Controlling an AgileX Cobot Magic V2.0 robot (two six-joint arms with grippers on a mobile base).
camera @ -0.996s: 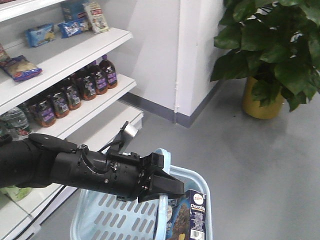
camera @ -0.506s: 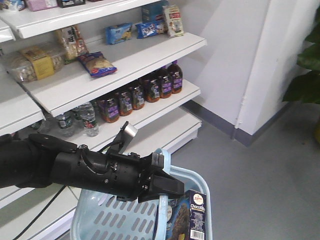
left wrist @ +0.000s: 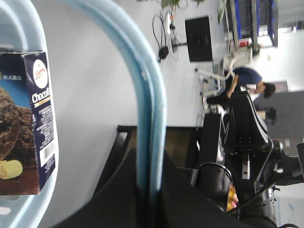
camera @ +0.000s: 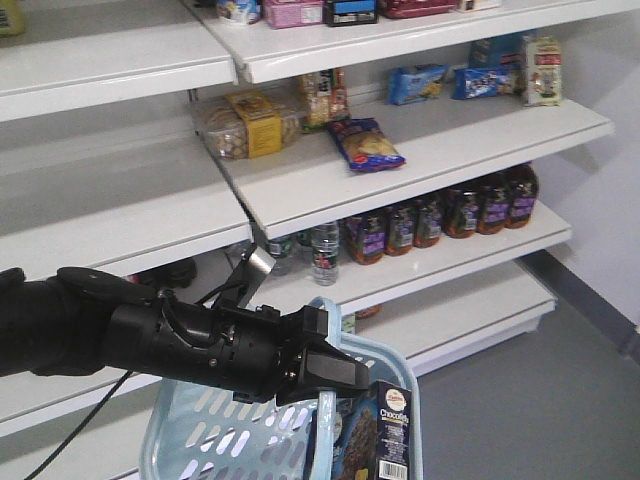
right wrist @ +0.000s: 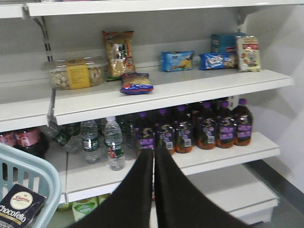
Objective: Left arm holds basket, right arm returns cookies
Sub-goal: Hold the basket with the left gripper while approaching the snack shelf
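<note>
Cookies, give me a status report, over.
Left gripper shut on basket handle. Right gripper shut, empty. Cookies upright inside basket. Nothing between right gripper and shelves.

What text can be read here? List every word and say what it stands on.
"Chocofello": white lettering on the cookie carton standing in the basket.
On the carton's round logo: script too small to read.
Under the barcode: digits and the fine print beside it are blurred.
On the shelf snack packs and bottle labels: too blurred to read.
</note>
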